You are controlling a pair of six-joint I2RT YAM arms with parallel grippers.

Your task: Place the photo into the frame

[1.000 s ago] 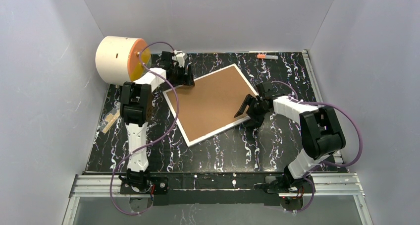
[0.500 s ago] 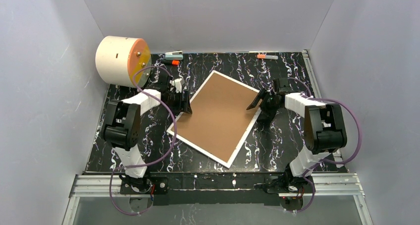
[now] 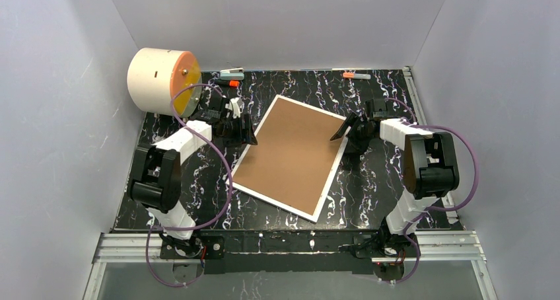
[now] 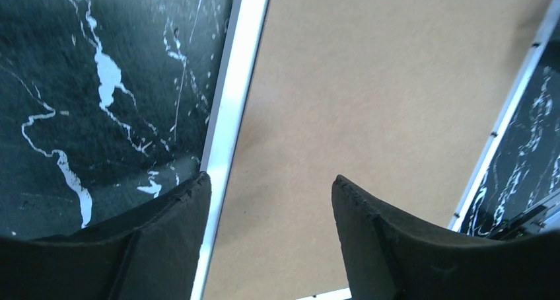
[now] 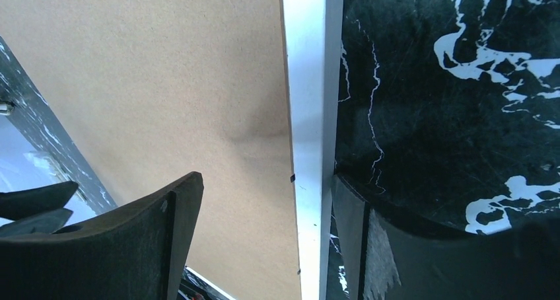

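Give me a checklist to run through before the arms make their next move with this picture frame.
1. Frame lying brown back up: ok.
2. Left gripper open, astride the frame's edge on its side: ok.
3. Right gripper open, astride the opposite white edge: ok.
4. Photo in sight for loading: not ok, no view shows it.
5. Back board released from the frame: cannot tell.
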